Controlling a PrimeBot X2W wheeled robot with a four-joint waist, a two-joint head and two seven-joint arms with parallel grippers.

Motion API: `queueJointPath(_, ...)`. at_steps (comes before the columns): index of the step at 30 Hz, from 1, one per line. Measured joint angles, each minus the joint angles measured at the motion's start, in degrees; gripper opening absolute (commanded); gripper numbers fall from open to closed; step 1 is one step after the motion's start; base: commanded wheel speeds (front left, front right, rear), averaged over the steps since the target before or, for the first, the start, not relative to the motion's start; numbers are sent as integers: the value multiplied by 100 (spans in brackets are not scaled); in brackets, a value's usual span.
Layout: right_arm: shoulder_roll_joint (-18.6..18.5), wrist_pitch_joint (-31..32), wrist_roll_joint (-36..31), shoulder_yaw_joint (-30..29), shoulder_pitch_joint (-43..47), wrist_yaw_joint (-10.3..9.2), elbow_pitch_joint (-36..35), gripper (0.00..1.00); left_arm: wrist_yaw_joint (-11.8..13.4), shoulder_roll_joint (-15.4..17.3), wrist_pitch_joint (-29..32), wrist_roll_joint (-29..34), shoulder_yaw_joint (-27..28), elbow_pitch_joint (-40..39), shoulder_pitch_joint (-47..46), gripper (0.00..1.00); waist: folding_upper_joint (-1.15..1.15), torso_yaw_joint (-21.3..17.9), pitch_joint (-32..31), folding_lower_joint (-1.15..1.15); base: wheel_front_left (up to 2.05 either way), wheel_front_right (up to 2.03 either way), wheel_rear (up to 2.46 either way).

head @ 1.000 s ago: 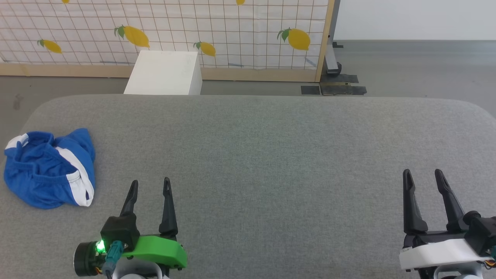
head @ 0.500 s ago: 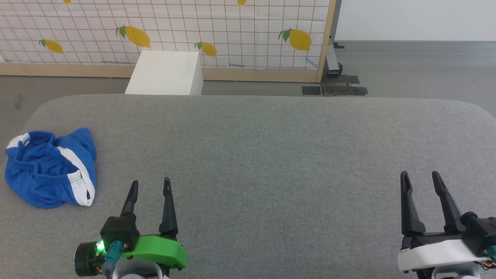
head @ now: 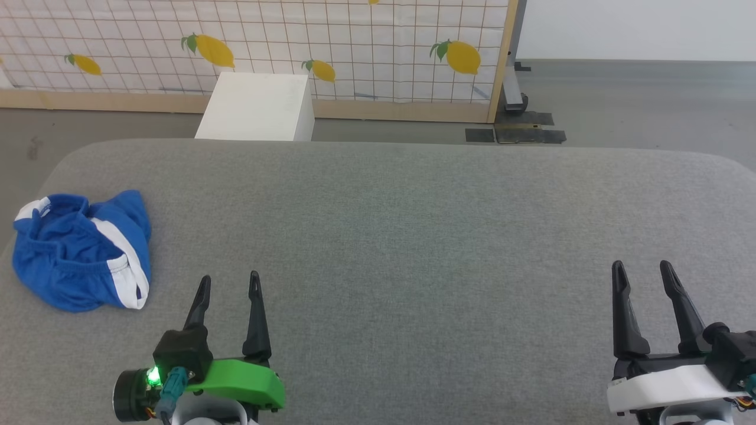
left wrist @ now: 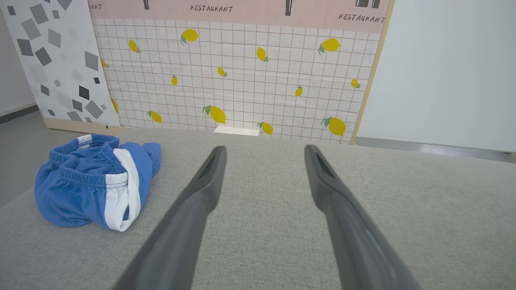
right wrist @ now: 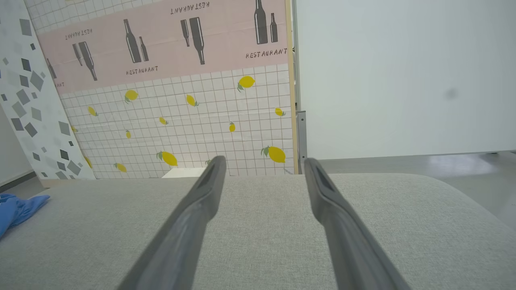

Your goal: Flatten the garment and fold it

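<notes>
The garment [head: 80, 251] is a crumpled heap of bright blue shorts with a white side stripe, lying near the left edge of the grey padded table [head: 413, 236]. In the left wrist view the garment [left wrist: 94, 179] lies to the left of the fingers, and a blue corner of the garment [right wrist: 16, 209] shows at the far left of the right wrist view. My left gripper [head: 229, 283] hovers open to the right of the heap and nearer to me, holding nothing. My right gripper [head: 642, 271] stands open and empty at the table's near right.
A white box [head: 257, 107] stands on the floor behind the table's far edge. Behind it runs a lemon-print tiled panel [head: 354, 41] with a wooden frame. Grey floor lies to the back right.
The head view has shifted slightly, so the garment and background sit a little further right and higher. Neither gripper has visibly moved or changed its opening.
</notes>
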Motion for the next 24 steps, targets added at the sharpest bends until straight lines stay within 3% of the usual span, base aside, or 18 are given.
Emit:
queueJointPath(12,1,-3,-93,-53,1,0,-111,100,-3,-12,-3,-9,13,57,-106,100,0,516,82,0,0,0,0)
queueJointPath(19,2,-3,-151,-89,0,0,-191,100,49,-14,-7,-67,75,51,-130,100,0,1081,137,0,0,0,0)
queueJointPath(20,3,-3,-168,-66,-1,0,-190,100,51,-15,-7,-59,107,44,-155,100,0,1376,162,0,0,0,0)
queueJointPath(24,3,-3,-192,-42,-2,0,-196,100,73,-15,-7,-65,179,32,-170,100,0,1743,186,0,0,0,0)
